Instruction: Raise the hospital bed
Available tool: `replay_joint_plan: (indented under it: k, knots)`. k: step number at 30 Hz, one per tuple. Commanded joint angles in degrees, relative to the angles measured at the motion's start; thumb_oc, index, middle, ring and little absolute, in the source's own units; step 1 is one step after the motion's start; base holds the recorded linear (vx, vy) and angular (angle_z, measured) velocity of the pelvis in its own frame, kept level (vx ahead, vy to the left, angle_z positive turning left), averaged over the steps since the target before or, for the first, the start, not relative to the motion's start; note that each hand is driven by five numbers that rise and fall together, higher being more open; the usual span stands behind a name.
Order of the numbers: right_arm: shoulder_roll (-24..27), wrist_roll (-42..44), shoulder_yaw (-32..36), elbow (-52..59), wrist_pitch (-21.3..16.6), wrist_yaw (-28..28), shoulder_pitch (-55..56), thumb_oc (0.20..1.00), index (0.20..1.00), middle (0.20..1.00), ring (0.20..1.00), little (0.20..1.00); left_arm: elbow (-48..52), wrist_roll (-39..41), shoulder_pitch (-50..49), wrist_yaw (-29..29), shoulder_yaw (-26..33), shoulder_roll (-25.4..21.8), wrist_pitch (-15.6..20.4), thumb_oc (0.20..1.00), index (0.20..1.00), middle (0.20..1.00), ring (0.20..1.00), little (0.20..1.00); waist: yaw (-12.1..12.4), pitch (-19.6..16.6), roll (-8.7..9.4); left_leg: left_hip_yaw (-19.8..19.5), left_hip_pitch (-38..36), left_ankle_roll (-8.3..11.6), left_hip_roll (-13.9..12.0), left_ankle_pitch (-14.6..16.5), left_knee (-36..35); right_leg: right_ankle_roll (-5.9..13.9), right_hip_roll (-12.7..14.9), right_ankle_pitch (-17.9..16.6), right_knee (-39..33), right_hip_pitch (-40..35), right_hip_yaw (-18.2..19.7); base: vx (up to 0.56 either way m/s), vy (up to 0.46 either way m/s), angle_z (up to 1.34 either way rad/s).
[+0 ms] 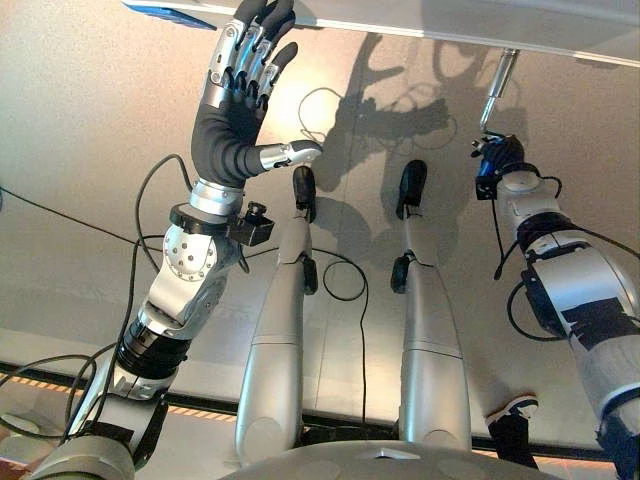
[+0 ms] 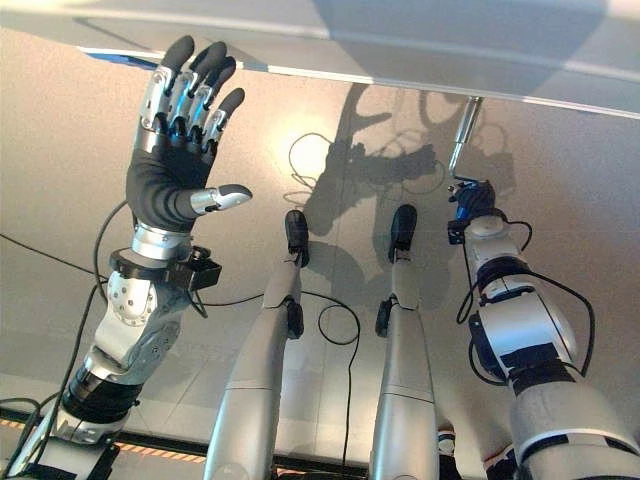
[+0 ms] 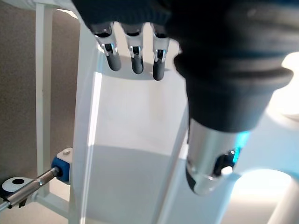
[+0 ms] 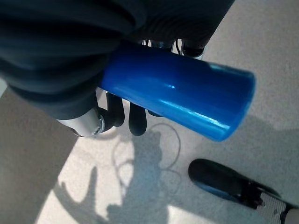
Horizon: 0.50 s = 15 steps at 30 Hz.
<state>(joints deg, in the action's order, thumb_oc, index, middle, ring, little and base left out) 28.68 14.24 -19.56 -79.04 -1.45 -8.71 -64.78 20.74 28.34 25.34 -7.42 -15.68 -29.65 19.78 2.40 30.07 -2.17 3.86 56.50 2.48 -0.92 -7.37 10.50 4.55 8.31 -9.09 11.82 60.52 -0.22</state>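
The hospital bed's white frame [image 1: 450,25] runs along the far side of the eye views. From it a silver crank rod [image 1: 497,85] slants down to a blue handle [image 4: 182,98]. My right hand [image 1: 497,160] is shut on that handle, its dark-tipped fingers [image 4: 135,119] curled under the blue cylinder. My left hand [image 1: 235,110] is raised at the left, open, with straight fingers reaching the bed's edge and the thumb out to the side. Past its fingertips [image 3: 135,60] the left wrist view shows a white bed panel [image 3: 131,140].
The same crank rod, with a blue collar [image 3: 60,165], sticks out low beside the white frame. A blue patch [image 1: 165,12] marks the bed edge near my left fingertips. A person's shoe [image 1: 513,408] stands on the beige floor [image 1: 80,150] at the lower right.
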Motion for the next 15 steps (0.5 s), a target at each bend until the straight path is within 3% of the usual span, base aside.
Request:
replay_joint_plan:
  k: [1, 15]
  knots:
    - [-11.5, -7.1, -8.0, -1.0, 2.5, 2.4, 1.9, 0.200, 0.200, 0.200, 0.200, 0.200, 4.8, -0.6, 0.3, -0.7, 1.8, 2.0, 1.2, 1.000, 1.000, 1.000, 1.000, 1.000, -0.5, -0.3, -6.08, -1.6, -0.8, 1.23, 0.8, 5.1, 2.9, 4.07, -0.4, 5.9, 3.7, -1.4, -2.1, 0.00, 0.032, -0.03]
    - [-22.7, -10.5, -16.3, 10.1, 0.6, 3.5, 2.2, 0.200, 0.200, 0.200, 0.200, 0.200, 5.5, -0.9, -1.2, -2.4, 3.1, 2.8, 1.5, 1.000, 1.000, 1.000, 1.000, 1.000, -0.5, -0.3, -5.63, -1.9, -0.7, 1.67, 0.9, 4.0, 1.7, 4.19, 0.0, 5.3, 3.0, -1.4, -2.6, 0.00, 0.001, 0.00]
